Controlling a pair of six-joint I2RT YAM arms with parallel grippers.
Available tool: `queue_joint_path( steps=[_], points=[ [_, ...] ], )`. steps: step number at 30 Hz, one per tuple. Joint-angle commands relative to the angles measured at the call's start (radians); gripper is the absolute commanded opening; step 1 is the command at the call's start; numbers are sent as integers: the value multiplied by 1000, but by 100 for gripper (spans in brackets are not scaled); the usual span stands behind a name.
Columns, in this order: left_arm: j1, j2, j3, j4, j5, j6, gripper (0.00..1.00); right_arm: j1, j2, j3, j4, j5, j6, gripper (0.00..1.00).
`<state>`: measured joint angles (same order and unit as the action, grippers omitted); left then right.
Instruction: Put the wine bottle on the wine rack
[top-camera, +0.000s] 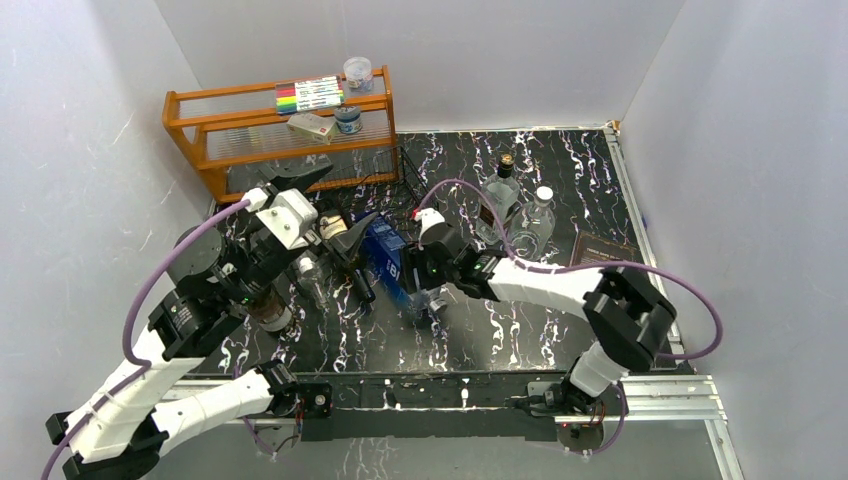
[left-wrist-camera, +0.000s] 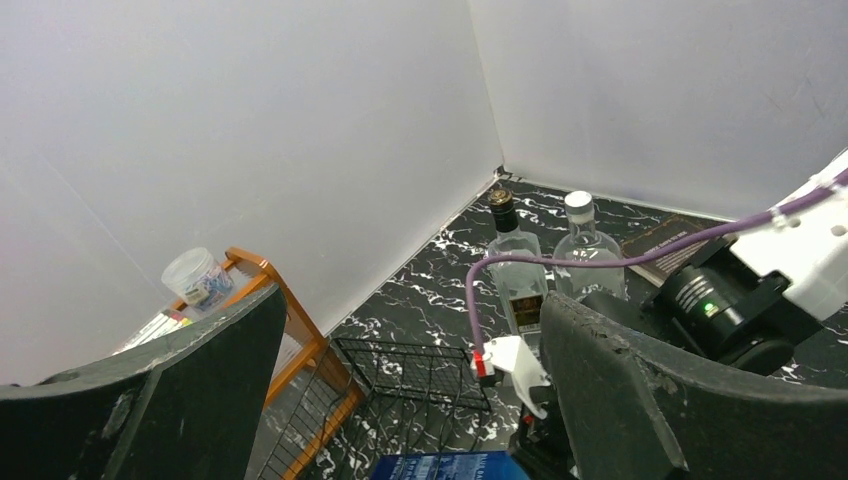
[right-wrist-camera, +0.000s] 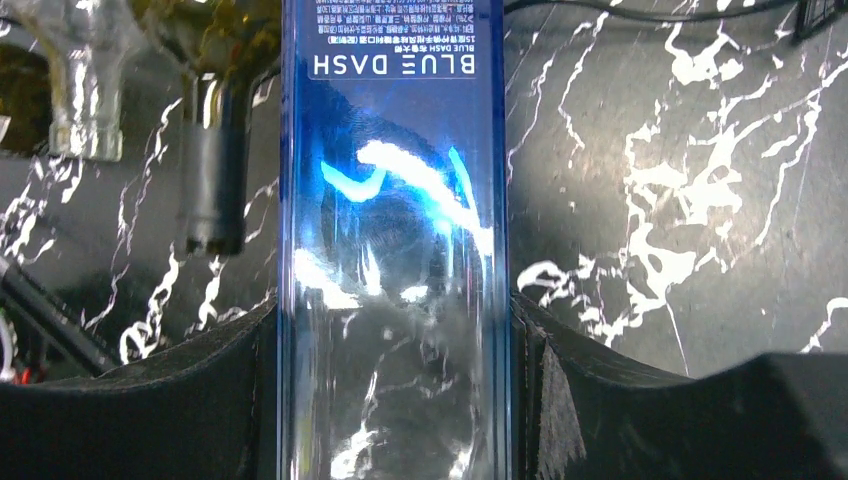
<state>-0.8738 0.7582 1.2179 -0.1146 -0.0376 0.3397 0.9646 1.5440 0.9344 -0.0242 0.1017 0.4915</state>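
Grip check: right claw (right-wrist-camera: 395, 335) is clamped on the wine bottle (right-wrist-camera: 395, 200) — blue glass, "BLUE DASH" label, body pinched between both pads (right-wrist-camera: 160, 400). From above, the bottle sits mid-table (top-camera: 560, 170), between the two arms and near the wine rack (left-wrist-camera: 410, 372), not in a cradle. Can't tell if its base touches the table. Left claw (top-camera: 350, 195) is spread wide, holding nothing, high above the bottle. Rack sits right in front of the orange shelf (top-camera: 185, 125). Two clear bottles (top-camera: 503, 195) stand upright to the right — well apart from both claws.
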Motion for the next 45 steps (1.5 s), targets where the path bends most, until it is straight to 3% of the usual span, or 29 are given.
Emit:
queue_joint_path(
  steps=[1, 11, 20, 31, 36, 39, 45],
  points=[
    [-2, 1, 14, 4, -5, -6, 98, 1, 56, 138, 332, 119, 12, 0],
    [-2, -1, 18, -29, 6, -22, 98, 9, 236, 242, 447, 211, -18, 0],
    [-2, 11, 25, -51, 34, -18, 98, 11, 337, 284, 511, 146, -85, 1],
    [-1, 7, 13, -61, 48, -10, 98, 11, 345, 315, 444, 173, -43, 69],
    [-2, 11, 22, -77, 45, -7, 98, 9, 301, 315, 404, 172, -25, 92],
    [-1, 15, 27, -83, 40, -1, 98, 10, 250, 302, 372, 157, -25, 98],
    [-2, 12, 26, -86, 24, 6, 98, 8, 103, 242, 263, 160, -30, 98]
  ],
)
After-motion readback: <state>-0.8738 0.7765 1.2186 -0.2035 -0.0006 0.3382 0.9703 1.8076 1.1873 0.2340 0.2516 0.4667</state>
